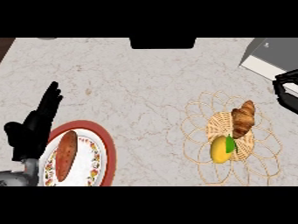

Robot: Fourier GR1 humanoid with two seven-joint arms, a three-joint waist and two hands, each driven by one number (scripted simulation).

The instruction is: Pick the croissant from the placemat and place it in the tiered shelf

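Head view shows the croissant (243,118) lying on the woven wicker placemat (196,131) at the right of the marble counter (132,83), its long axis running nearly up and down the view, tilted a little so the upper tip leans right. Just below it, touching or almost touching its lower end, sits a yellow lemon (221,150) with a green leaf. The right hand (293,87) hangs up and to the right of the croissant, near the view's right edge, beside the grey tiered shelf (277,57) in the top right corner; its fingers are curled inward and hold nothing. From that hand the croissant lies down and to the left, close by but apart. The left hand (35,127) stands far across the counter at the left edge, fingers straight and pointing up, resting next to a red-rimmed plate (109,148) that carries a long brown sweet potato (66,155). The right hand is plainly the nearer one, so I judge the pick falls to it: it should come down over the croissant with thumb and fingers set across the short width, clear of the lemon. The shelf is a short carry up and right.
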